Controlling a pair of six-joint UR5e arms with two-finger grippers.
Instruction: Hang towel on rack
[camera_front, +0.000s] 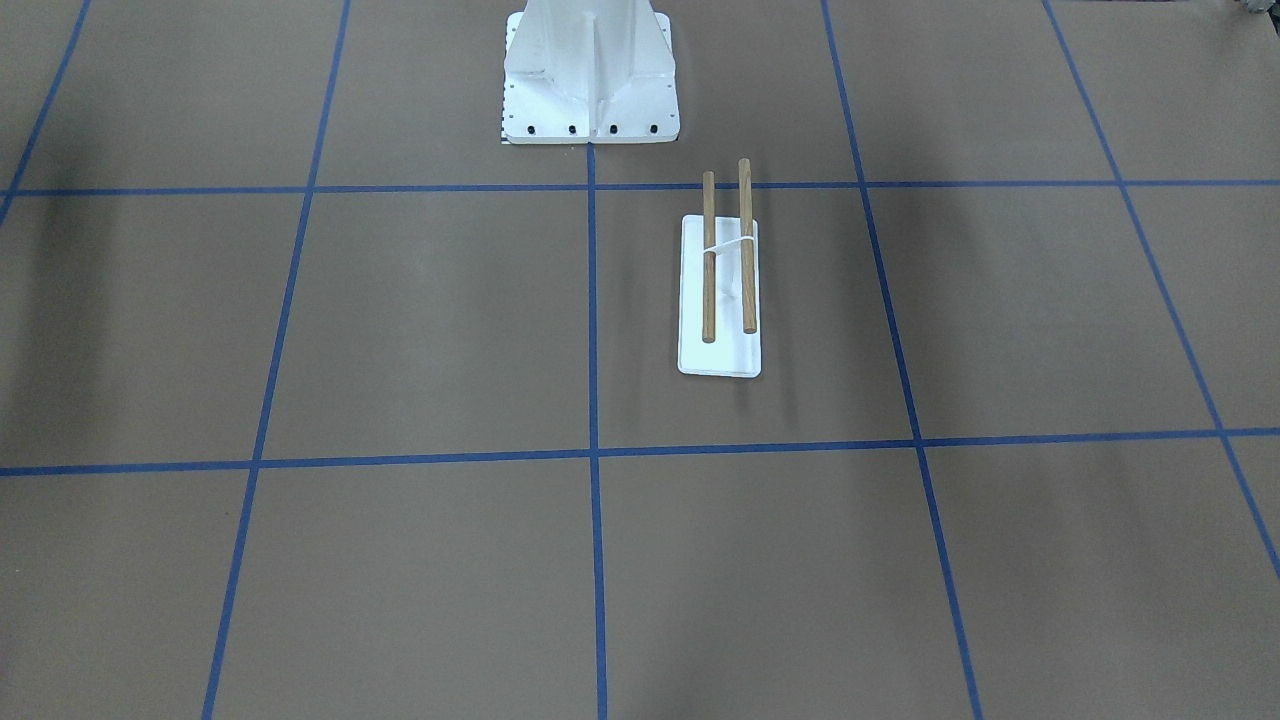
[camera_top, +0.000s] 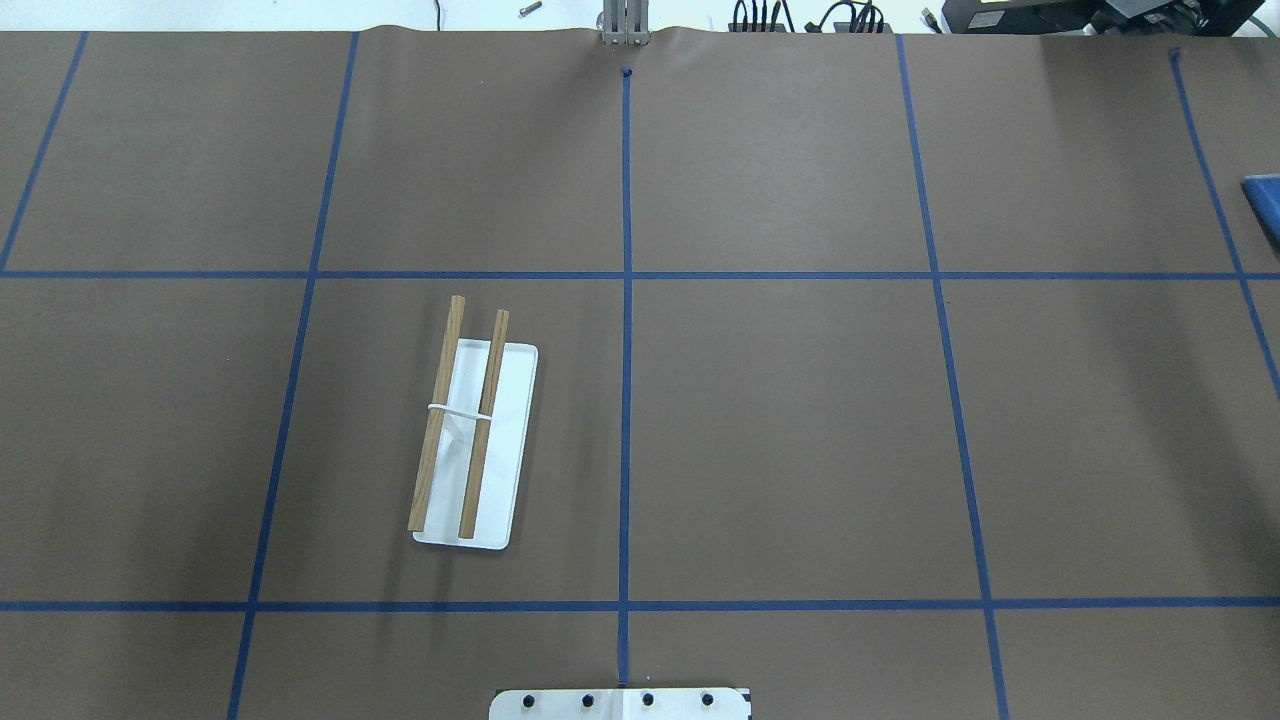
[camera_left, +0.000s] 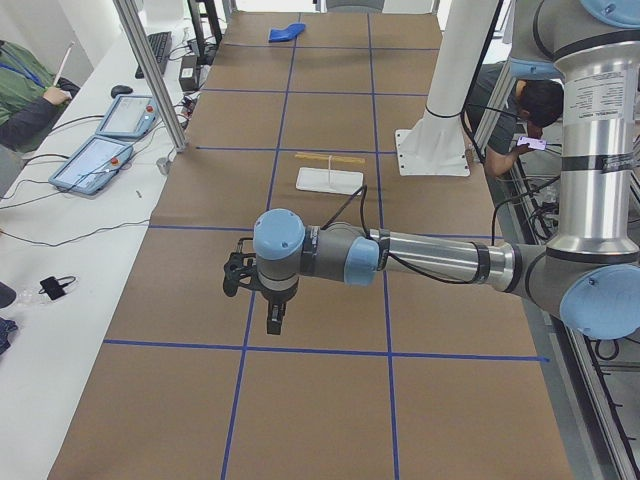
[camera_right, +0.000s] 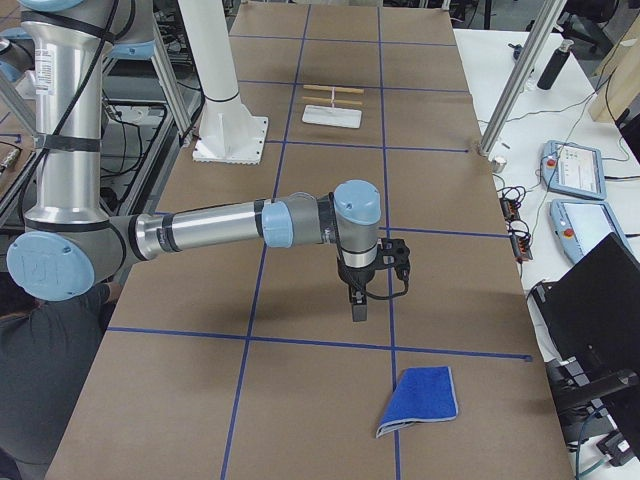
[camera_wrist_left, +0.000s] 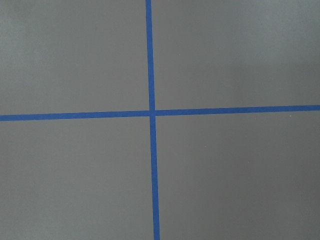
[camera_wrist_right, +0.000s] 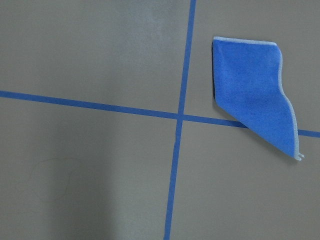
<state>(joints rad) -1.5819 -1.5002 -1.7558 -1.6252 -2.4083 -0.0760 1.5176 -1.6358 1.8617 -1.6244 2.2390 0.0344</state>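
The towel (camera_right: 420, 400) is blue with a thin pale edge. It lies flat on the brown table (camera_front: 400, 330), far out at the end on the robot's right side. One corner is folded over a bit. In the right wrist view the towel (camera_wrist_right: 252, 90) sits in the top right part, and its lower corner lies over a blue tape line. In the overhead view only a small blue bit of it (camera_top: 1265, 205) shows at the right edge. The rack (camera_top: 505, 450) stands well apart from the towel, on the robot's left half of the table, near the big white pedestal (camera_front: 590, 90). The rack (camera_front: 720, 355) has a flat white plate at the bottom and two brown wood bars side by side above it, joined by a white piece across the middle. Nothing hangs on the bars. The right gripper (camera_right: 358, 308) points down above the table, near the towel but not touching it, and I cannot tell if it is open or closed. The left gripper (camera_left: 274, 320) also points down over the table, at the other end and far from the rack. I cannot tell if it is open or closed either. The left wrist view shows only brown table and two crossing blue lines.
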